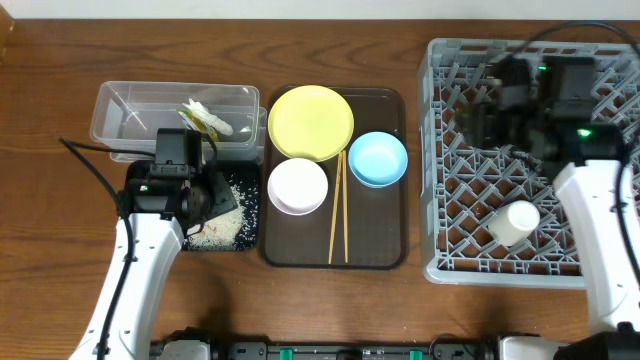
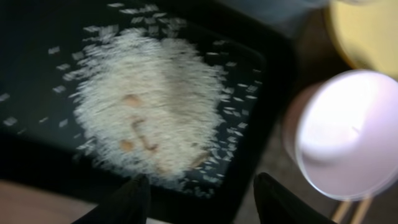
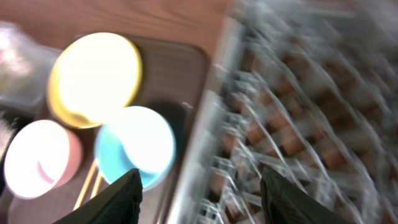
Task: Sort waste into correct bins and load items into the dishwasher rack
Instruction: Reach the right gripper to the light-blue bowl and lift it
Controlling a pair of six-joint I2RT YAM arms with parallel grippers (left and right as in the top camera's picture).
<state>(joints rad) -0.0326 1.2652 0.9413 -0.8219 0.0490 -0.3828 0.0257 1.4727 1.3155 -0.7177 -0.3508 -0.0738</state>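
The yellow plate (image 1: 311, 122), light blue bowl (image 1: 378, 159), white bowl (image 1: 298, 186) and wooden chopsticks (image 1: 338, 210) lie on the brown tray. The pale cup (image 1: 513, 222) lies in the grey dishwasher rack (image 1: 450, 262). Loose rice (image 2: 149, 102) is piled in the black tray (image 1: 250, 205). The wrapper and white scrap (image 1: 206, 119) lie in the clear tub (image 1: 120, 105). My left gripper (image 2: 198, 202) is open and empty above the black tray. My right gripper (image 3: 199, 199) is open and empty over the rack's left rim, the blue bowl (image 3: 137, 146) and plate (image 3: 96, 78) beside it.
The brown serving tray (image 1: 385, 250) sits between the bins and the rack. Bare wooden table (image 1: 330, 300) lies along the front edge. The white bowl (image 2: 348, 134) shows to the right of the black tray in the left wrist view.
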